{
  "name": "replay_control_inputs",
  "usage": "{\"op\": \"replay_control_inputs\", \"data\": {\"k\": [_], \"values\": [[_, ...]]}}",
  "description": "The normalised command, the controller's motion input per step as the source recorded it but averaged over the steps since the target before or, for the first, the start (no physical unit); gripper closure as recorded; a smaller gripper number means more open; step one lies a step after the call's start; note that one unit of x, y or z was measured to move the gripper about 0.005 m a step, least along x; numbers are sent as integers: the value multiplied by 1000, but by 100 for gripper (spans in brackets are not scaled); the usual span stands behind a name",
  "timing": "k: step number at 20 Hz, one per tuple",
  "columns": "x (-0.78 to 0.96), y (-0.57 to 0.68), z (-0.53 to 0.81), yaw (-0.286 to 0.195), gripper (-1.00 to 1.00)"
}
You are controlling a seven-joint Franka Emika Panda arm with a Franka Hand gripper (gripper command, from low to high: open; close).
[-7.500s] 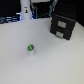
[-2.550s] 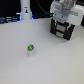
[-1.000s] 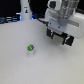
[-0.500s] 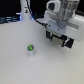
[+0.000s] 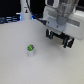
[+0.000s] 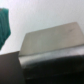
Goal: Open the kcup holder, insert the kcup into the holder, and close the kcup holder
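Note:
The kcup (image 5: pixel 30 49), a tiny white pod with a green top, stands alone on the white table toward the exterior view's left. My gripper (image 5: pixel 58 38) hangs at the exterior view's right, far from the pod, with its two black fingers (image 5: pixel 49 34) spread apart and nothing between them. It sits right over the spot where the black kcup holder stands, so the arm covers most of the holder there. In the wrist view a blurred dark boxy surface, the kcup holder (image 6: pixel 52 47), fills much of the picture at very close range. I cannot tell whether its drawers are open.
The white table (image 5: pixel 20 65) stretches across the exterior view. A white post (image 5: pixel 25 10) and dark background stand along the far edge. A teal shape (image 6: pixel 4 27) shows at the border of the wrist view.
The arm has moved down and forward over the kcup holder, now covering it. The kcup has stayed in place.

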Motion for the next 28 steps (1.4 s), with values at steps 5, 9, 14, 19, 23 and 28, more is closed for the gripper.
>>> {"op": "replay_control_inputs", "data": {"k": [5,9,14,19,23,28], "values": [[-2,-418,393,-266,-100],[-40,-380,290,-293,-100],[-54,-446,82,-284,-100],[-152,-436,-10,-280,-100],[-274,-357,-77,-287,-100],[-254,-405,-219,-292,-100]]}}
